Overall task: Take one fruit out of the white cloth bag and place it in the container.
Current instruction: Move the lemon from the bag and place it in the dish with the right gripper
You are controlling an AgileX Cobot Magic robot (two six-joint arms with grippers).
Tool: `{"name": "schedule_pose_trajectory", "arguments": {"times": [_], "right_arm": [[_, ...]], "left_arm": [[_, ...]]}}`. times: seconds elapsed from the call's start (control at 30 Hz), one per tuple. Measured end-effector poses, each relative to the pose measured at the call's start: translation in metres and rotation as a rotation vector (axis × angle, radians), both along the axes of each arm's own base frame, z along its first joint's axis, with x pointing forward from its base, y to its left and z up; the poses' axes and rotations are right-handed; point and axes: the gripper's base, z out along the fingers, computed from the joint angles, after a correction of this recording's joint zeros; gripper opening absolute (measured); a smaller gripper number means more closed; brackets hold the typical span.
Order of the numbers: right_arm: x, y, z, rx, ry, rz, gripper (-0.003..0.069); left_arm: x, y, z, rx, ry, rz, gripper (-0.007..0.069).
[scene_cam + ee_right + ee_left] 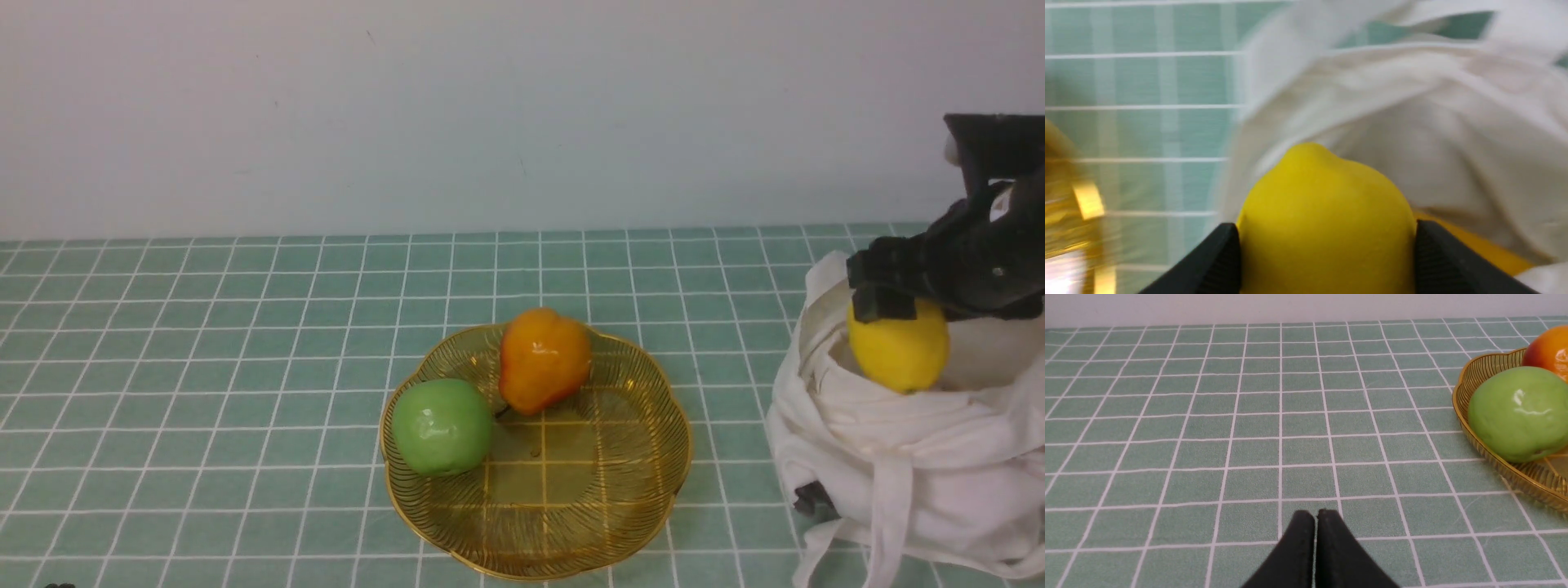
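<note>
Left pincer [1316,516]: at the near left; fingers pressed together, nothing between them, over the green gridded bench [204,408].

White cloth bag [947,490]: on the right side of the bench, slumped and creased, mouth open. One flat strap [890,510] hangs down its near side. A small dark object [816,498] shows at its lower left; identity cannot be told.

Golden wire dish [673,506]: near the middle of the bench, left of the bag and apart from it. Scalloped rim, see-through; grid lines visible through the base. Contents: two fruits. Green apple [441,426] lies at the left side, against the wall of the dish. Orange pear-shaped fruit [543,359] lies at the far side, tilted, its dark stem toward the near left, close to the apple. Right and near portions of the dish are bare.

Lemon [898,351]: at the bag's mouth, its lower end near the cloth edge, outside the dish. Right pincer [1327,241]: pinching the lemon from two opposite sides, one finger on each; small tip of the fruit protrudes beyond the fingers. Right wrist view also shows part of an orange-yellow item [1486,247] beside the lemon, amid the cloth; mostly hidden.

Pale plain wall [490,114]: beyond the bench's far edge.
</note>
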Motion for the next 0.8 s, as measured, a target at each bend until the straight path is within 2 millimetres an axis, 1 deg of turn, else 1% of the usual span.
{"name": "schedule_pose_trajectory", "arguments": {"times": [0.1,0.13,0.17,0.2,0.27,0.3,0.37,0.5,0.53,0.57,0.63,0.67,0.7,0.73,0.8], "right_arm": [[-0.013,0.020,0.020,0.089,-0.054,0.111,0.0486],[-0.017,0.030,0.026,0.127,-0.074,0.168,0.0486],[-0.018,0.031,0.026,0.138,-0.075,0.168,0.0486],[-0.022,0.043,0.030,0.181,-0.086,0.218,0.0486],[-0.025,0.061,0.030,0.243,-0.080,0.280,0.0486],[-0.025,0.061,0.030,0.243,-0.080,0.280,0.0486],[-0.026,0.084,0.021,0.289,-0.047,0.332,0.0486],[-0.023,0.113,-0.003,0.270,0.002,0.404,0.0486],[-0.021,0.122,-0.015,0.257,0.020,0.426,0.0486],[-0.021,0.129,-0.021,0.250,0.028,0.443,0.0486],[-0.019,0.138,-0.033,0.239,0.035,0.458,0.0486],[-0.017,0.145,-0.042,0.238,0.046,0.458,0.0486],[-0.016,0.145,-0.044,0.239,0.046,0.456,0.0486],[-0.013,0.149,-0.051,0.255,0.053,0.438,0.0486],[-0.010,0.152,-0.059,0.273,0.065,0.416,0.0486]], "left_arm": [[0.000,0.000,0.000,0.000,0.000,0.000,-0.0008],[0.000,0.000,0.000,0.000,0.000,0.000,-0.0008],[0.000,0.000,0.000,0.000,0.000,0.000,-0.0008],[0.000,0.000,0.000,0.000,0.000,0.000,-0.0008],[0.000,0.000,0.000,0.000,0.000,0.000,-0.0008],[0.000,0.000,0.000,0.000,0.000,0.000,-0.0008],[0.000,0.000,0.000,0.000,0.000,0.000,-0.0008],[0.000,0.000,0.000,0.000,0.000,0.000,-0.0008],[0.000,0.000,0.000,0.000,0.000,0.000,-0.0008],[0.000,0.000,0.000,0.000,0.000,0.000,-0.0008],[0.000,0.000,0.000,0.000,0.000,0.000,-0.0008],[0.000,0.000,0.000,0.000,0.000,0.000,-0.0008],[0.000,0.000,0.000,0.000,0.000,0.000,-0.0008],[0.000,0.000,0.000,0.000,0.000,0.000,-0.0008],[0.000,0.000,0.000,0.000,0.000,0.000,-0.0008]]}}
